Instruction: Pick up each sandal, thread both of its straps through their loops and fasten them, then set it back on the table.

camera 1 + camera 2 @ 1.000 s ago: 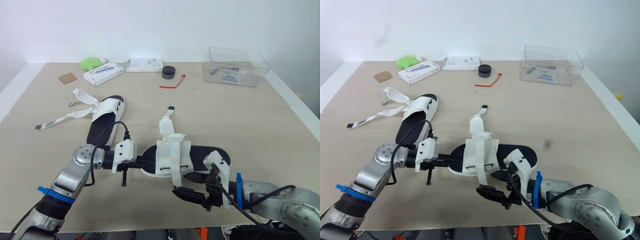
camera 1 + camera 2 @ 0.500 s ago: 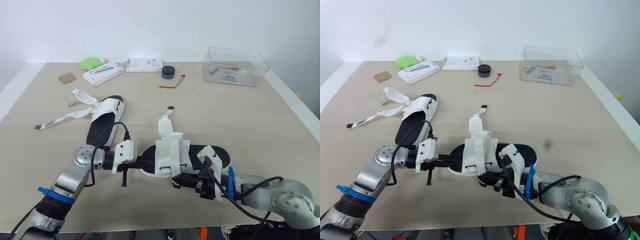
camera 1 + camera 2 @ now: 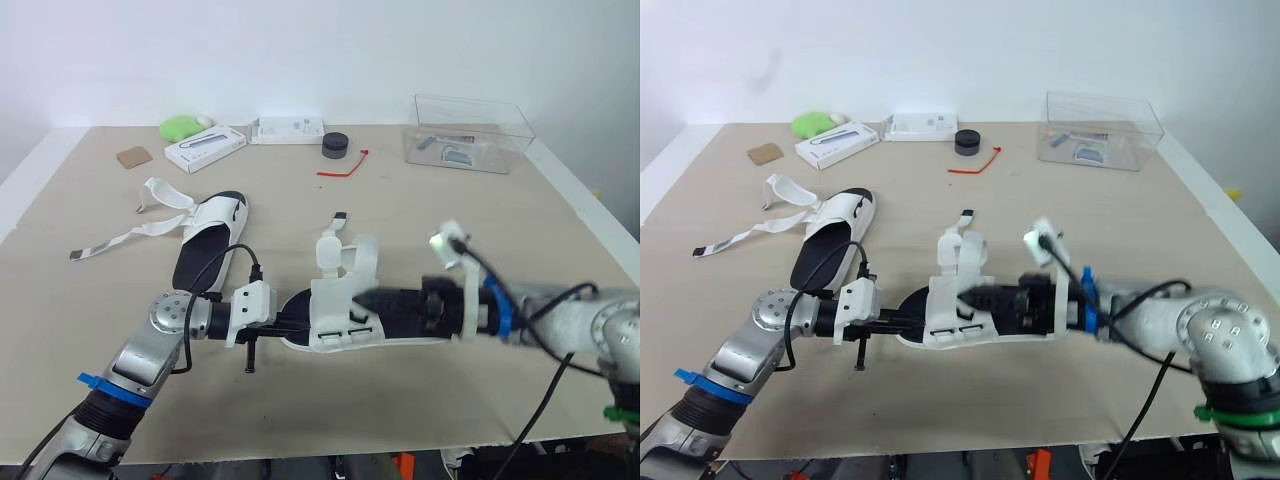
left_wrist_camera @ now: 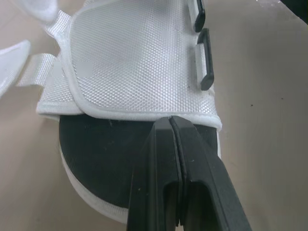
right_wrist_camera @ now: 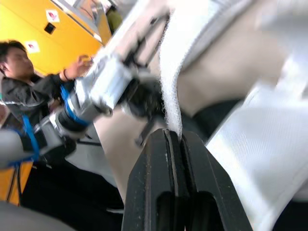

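The near sandal, a white upper on a black sole, lies in the middle of the table. My left gripper is shut above the toe end of its sole, fingers pressed together just below the upper's rim. From the right, my right gripper is shut on a white strap of this sandal, which arches up over the upper. A second sandal lies further back on the left, its long straps spread loose on the table.
A clear plastic box stands at the back right. Along the back edge are a black puck, a red tie, two white boxes, a green lump and a cardboard scrap. A person shows in the right wrist view.
My right gripper, open near the front edge, swung in to the sandal's side, shut on the strap and lifted it into an arch over the upper. The left gripper stayed shut.
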Tool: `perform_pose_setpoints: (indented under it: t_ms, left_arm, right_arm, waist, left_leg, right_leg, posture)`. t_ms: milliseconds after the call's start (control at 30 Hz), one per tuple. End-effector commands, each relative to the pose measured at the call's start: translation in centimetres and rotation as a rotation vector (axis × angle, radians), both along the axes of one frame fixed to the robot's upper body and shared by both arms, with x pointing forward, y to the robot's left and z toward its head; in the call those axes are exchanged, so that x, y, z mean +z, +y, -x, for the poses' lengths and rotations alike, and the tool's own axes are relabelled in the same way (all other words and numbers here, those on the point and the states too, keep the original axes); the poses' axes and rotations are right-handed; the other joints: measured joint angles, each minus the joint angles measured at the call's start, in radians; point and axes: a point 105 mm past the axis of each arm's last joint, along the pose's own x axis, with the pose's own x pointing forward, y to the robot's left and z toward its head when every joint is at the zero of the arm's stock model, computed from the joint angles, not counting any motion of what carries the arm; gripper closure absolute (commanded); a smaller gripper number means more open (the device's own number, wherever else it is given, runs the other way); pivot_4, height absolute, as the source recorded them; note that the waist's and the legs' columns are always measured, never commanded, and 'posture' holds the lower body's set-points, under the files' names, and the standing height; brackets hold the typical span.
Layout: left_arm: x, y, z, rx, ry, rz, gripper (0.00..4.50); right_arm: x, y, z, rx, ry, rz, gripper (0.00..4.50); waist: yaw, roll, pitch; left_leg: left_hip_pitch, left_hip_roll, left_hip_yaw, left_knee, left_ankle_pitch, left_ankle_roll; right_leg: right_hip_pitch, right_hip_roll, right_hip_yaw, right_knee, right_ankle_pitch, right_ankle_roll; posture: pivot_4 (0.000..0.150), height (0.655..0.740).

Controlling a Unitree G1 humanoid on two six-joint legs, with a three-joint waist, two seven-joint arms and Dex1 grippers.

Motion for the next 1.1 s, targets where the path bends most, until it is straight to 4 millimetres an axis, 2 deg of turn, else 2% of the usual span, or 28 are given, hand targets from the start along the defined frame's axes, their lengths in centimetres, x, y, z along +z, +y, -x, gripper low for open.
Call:
perform_pose_setpoints:
  t_ms: [33, 233, 433, 567, 833, 967, 1100]
  left_arm:
    - [0.3, -0.3, -0.2, -0.017, -0.019, 0.001, 4.5]
    - [0.2, -0.6, -0.2, -0.023, -0.021, 0.005, 4.5]
    - [0.1, -0.6, -0.1, -0.024, -0.02, 0.005, 4.5]
    - [0.1, -0.6, -0.1, -0.02, -0.025, 0.003, 4.5]
    - [0.0, -0.5, 0.0, -0.017, -0.025, -0.001, 4.5]
    - [-0.1, -0.6, 0.0, -0.018, -0.026, -0.001, 4.5]
    - [-0.1, -0.6, -0.1, -0.02, -0.029, -0.003, 4.5]
  right_arm:
    - [-0.6, -0.6, -0.7, 0.011, 0.033, 0.07, 4.46]
    - [-1.7, -1.0, -1.4, 0.053, 0.126, 0.14, 4.46]
    - [-0.9, -0.4, -1.6, 0.105, 0.182, 0.108, 4.46]
    - [-0.9, 0.0, -1.3, 0.147, 0.225, 0.095, 4.46]
    - [-2.7, -0.1, -0.2, 0.174, 0.271, 0.155, 4.46]
    - [-2.8, 0.0, -0.6, 0.155, 0.26, 0.155, 4.46]
    - [-2.0, 0.3, -1.6, 0.13, 0.229, 0.145, 4.46]
  waist:
    - [0.001, 0.0, 0.0]
    - [0.004, 0.0, 0.0]
    - [0.004, 0.0, 0.0]
    - [0.004, 0.0, 0.0]
    - [0.004, 0.0, 0.0]
    - [0.003, 0.0, 0.0]
    - [0.003, 0.001, 0.0]
  left_leg:
    - [0.0, 0.0, 0.0, 0.0, 0.0, 0.0]
    - [-0.004, 0.0, 0.0, -0.001, -0.001, 0.001]
    - [-0.005, 0.0, 0.001, -0.001, -0.001, 0.001]
    - [-0.006, 0.0, 0.0, -0.001, -0.001, 0.001]
    - [-0.006, 0.0, 0.0, -0.001, -0.001, 0.002]
    - [-0.006, 0.0, 0.0, -0.001, -0.001, 0.002]
    - [-0.006, 0.0, 0.0, -0.001, -0.001, 0.002]
  right_leg:
    - [0.0, 0.0, 0.0, 0.0, 0.0, 0.0]
    - [-0.002, -0.001, 0.0, -0.004, 0.001, 0.001]
    - [-0.002, -0.001, 0.001, -0.007, 0.003, 0.002]
    - [-0.002, -0.001, 0.0, -0.007, 0.003, 0.002]
    - [-0.002, -0.001, 0.0, -0.008, 0.003, 0.003]
    - [-0.002, -0.001, 0.001, -0.008, 0.004, 0.003]
    - [-0.002, -0.001, 0.0, -0.008, 0.004, 0.003]
  posture:
    - [0.15, 0.74]
    - [0.15, 0.74]
    - [0.15, 0.74]
    - [0.15, 0.74]
    - [0.15, 0.74]
    - [0.15, 0.74]
    - [0.15, 0.74]
